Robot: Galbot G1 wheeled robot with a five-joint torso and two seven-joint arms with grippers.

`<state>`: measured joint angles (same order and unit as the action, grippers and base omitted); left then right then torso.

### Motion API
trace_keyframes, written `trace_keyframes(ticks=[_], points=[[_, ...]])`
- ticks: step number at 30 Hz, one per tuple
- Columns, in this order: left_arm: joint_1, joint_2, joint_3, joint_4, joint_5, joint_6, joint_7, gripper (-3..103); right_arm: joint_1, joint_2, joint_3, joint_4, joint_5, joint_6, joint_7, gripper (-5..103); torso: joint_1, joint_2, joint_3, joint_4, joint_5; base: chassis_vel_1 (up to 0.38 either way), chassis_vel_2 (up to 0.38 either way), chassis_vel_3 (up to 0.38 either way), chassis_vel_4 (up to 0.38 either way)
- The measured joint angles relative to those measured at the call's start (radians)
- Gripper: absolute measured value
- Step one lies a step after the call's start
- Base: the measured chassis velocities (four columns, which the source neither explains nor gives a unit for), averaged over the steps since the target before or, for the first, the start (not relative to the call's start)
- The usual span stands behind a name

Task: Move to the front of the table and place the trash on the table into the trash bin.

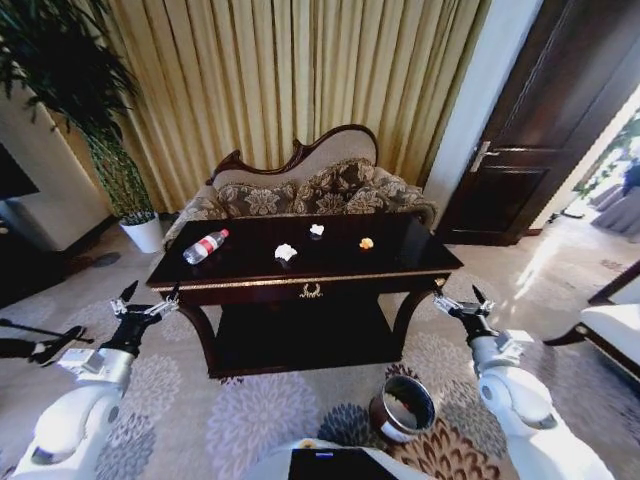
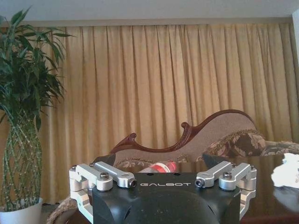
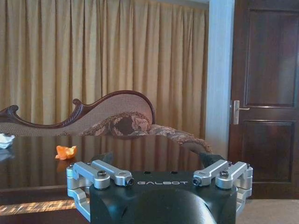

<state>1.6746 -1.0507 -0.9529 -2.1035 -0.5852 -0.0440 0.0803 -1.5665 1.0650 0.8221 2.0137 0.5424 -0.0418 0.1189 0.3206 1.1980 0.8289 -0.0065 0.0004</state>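
On glossy table [image 1: 400, 262]: clear bottle [image 1: 205, 246], crumpled wad [image 1: 286, 252] | both grippers [image 1: 146, 301] [image 1: 460, 300] spread, empty

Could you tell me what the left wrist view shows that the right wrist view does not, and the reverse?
Left wrist view alone: the plastic bottle with its red label lying on the table, a potted plant, and the open left gripper in front.

Right wrist view alone: the orange scrap, a dark wooden door, and the open right gripper.

Both: the gold curtains, the carved sofa and white paper at the picture's edge.
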Motion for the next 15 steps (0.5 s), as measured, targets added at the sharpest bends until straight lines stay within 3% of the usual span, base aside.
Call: trace_keyframes(ticks=[8,15], points=[[-0.005,-0.001,0.006,0.006,0.0,0.001,0.004,100,0.021,0.003,-0.012,-0.018,-0.01,0.028,0.0,100,0.0,0.0,0.0,0.0,-0.0003,-0.213,0.217,0.226,-0.225],[-0.001,-0.003,-0.006,-0.003,-0.001,0.004,0.005,100,0.064,-0.002,-0.002,-0.01,0.031,0.008,0.0,100,0.001,0.0,0.0,-0.0001,-0.0006,-0.073,0.082,0.057,-0.066]])
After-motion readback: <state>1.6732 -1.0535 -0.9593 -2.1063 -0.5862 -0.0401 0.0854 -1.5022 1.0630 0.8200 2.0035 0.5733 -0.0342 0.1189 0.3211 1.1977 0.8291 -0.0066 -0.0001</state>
